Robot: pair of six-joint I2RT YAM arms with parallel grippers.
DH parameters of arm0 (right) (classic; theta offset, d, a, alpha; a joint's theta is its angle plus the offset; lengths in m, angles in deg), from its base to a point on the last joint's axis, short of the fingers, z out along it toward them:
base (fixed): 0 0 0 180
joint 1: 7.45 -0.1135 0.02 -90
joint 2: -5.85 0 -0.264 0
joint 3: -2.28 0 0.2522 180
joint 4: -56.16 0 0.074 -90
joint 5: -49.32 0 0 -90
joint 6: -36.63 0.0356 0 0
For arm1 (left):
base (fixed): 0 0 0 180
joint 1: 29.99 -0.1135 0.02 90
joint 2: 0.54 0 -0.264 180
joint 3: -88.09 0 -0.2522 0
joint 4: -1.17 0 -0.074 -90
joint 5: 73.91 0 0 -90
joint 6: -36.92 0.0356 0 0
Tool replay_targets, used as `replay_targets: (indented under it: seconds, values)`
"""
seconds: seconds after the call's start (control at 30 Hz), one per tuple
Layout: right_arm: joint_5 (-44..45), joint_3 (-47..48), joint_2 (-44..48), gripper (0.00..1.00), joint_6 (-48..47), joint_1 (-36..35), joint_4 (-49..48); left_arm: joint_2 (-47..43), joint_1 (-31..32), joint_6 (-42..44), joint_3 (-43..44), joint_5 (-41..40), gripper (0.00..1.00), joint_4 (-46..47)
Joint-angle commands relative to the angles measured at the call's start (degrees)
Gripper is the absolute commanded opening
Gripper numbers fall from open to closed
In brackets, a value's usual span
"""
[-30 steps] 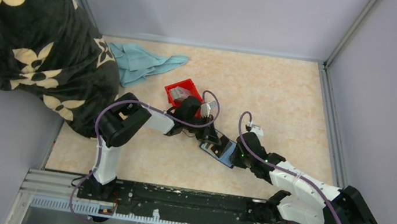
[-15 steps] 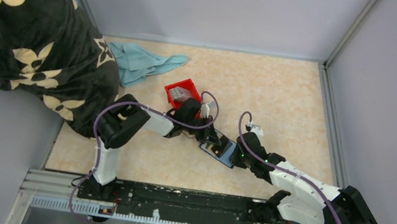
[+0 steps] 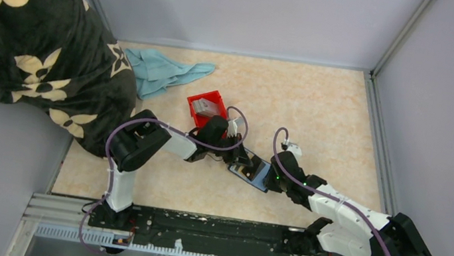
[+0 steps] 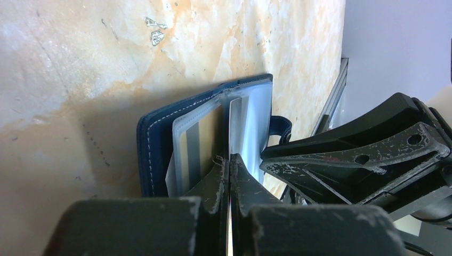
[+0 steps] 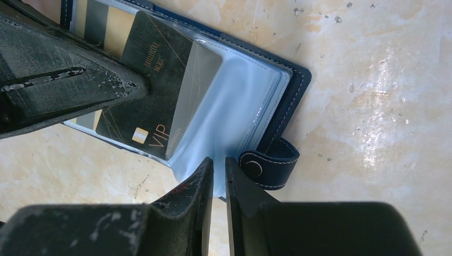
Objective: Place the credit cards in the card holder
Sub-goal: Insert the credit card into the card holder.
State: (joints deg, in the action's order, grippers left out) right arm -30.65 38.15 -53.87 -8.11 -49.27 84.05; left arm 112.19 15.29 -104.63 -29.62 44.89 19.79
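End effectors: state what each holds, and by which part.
Left end effector pinches the dark VIP card by its exposed end; right end effector grips a clear sleeve of the card holder, at its edge beside the snap tab.

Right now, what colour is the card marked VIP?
The VIP card is black with gold lettering, best seen in the right wrist view.

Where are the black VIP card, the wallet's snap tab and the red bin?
black VIP card (image 5: 152,106), right wrist view, its dark face.
snap tab (image 5: 269,168), right wrist view, the strap beside the stud.
red bin (image 3: 192,110), top external view, its left wall.
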Motion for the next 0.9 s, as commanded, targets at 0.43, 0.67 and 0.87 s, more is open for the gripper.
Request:
replay_targets:
  seconds: [0.43,0.67,0.87]
  values:
    - [0.3,-1.9,-0.2,0.16,0.3,0.4,3.6,0.0,1.5,-2.9,-3.2,-7.4,0.0,-4.1]
    - [0.3,-1.7,-0.2,0.16,0.2,0.3,3.7,0.4,2.3,-1.8,-2.6,-6.0,0.0,-4.6]
    - [0.5,-0.4,0.0,0.23,-0.4,0.3,4.8,1.0,4.2,-0.8,-2.0,-6.5,0.0,-5.7]
